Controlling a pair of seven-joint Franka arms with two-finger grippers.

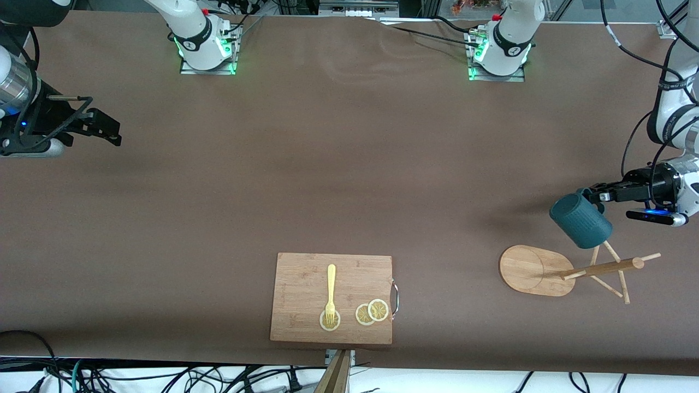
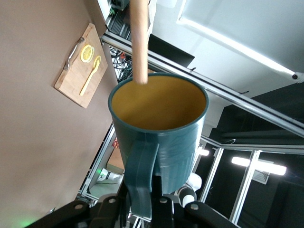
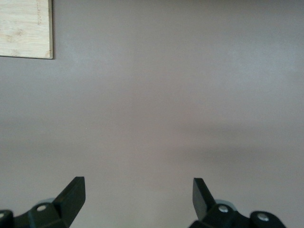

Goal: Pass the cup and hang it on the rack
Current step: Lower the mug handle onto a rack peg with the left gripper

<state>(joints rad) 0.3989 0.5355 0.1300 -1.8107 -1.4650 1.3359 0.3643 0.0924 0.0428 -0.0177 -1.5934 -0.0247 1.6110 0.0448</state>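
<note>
White arm links w/ black joints, black fingers (image 3: 71,194), green base LEDs, black cables

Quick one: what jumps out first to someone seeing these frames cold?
First, the teal cup, held by its handle in the left end effector and tilted in the air over the wooden rack at the left arm's end of the table. Next, the cutting board near the front camera, with a yellow fork and lemon slices. The right end effector waits open over bare table.
</note>
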